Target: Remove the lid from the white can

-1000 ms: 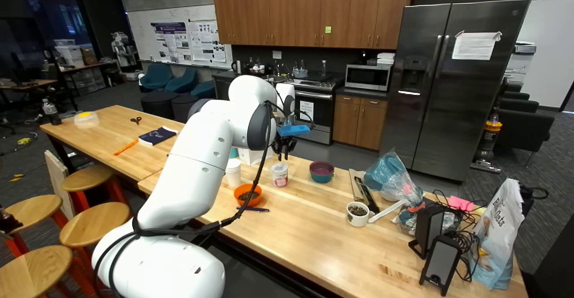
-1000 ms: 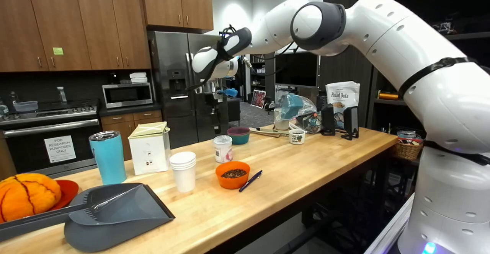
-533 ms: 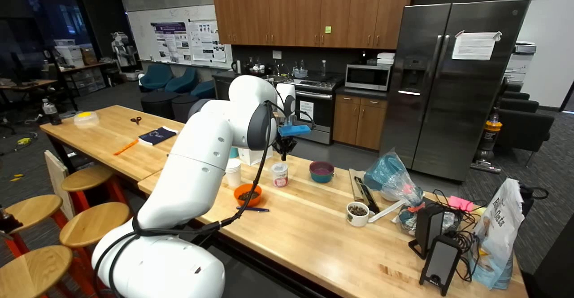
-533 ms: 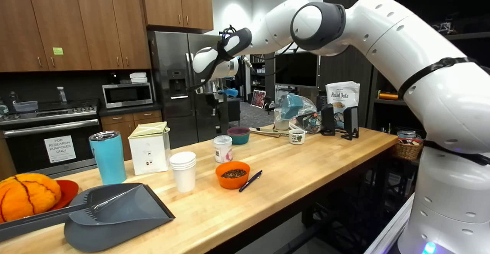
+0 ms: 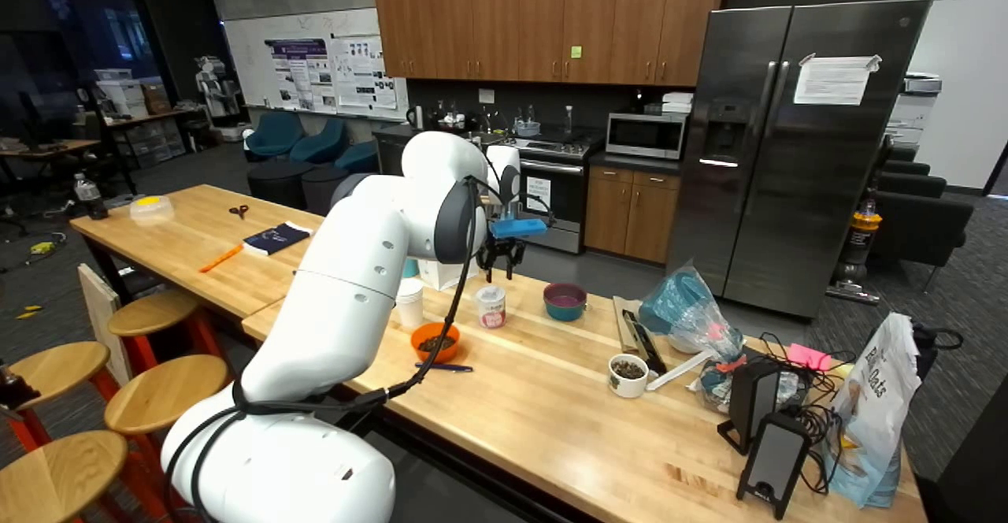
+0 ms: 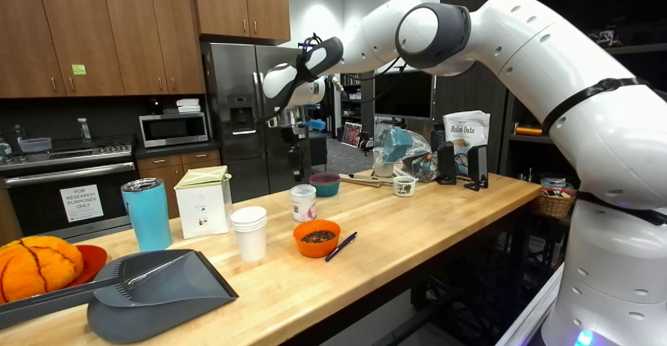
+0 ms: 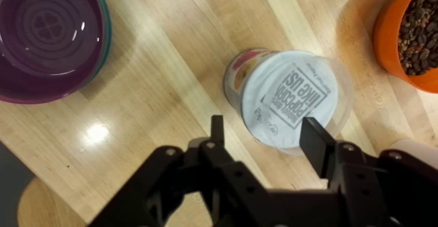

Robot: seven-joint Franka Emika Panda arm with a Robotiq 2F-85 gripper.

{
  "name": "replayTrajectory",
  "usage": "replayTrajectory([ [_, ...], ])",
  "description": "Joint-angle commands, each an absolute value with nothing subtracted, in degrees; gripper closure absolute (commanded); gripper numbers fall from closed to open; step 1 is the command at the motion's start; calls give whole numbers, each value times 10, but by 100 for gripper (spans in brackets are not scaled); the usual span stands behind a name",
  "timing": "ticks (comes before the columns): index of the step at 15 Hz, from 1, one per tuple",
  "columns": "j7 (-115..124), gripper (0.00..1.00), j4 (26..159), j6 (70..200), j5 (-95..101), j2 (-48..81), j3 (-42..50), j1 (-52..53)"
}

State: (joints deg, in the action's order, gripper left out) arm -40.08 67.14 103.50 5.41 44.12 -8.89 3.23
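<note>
Jaws spread, the gripper [image 7: 263, 127] should pinch the probably light, springy lid [image 7: 309, 100] of the white can [image 6: 304, 206] by its rim, near the kitchen-side edge of the worktop [image 5: 543, 405].

Wrist view: beside the fingers [image 7: 314, 145], facing down. Farther off, in an exterior view from behind the arm [image 5: 346, 294], past the fingers: cupboards [image 5: 543, 19]; in an exterior view along the table [image 6: 391, 221]: the fridge [image 6: 232, 85]. All share the can [image 6: 304, 205].
</note>
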Motion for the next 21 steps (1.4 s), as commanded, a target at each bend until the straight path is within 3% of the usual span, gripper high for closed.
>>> replayTrajectory([
  [1, -394, 8, 667, 1014, 62, 431, -81, 40],
  [2, -393, 1, 666, 1013, 62, 429, -81, 42],
  [21, -392, 0, 660, 1007, 39, 437, -91, 40],
])
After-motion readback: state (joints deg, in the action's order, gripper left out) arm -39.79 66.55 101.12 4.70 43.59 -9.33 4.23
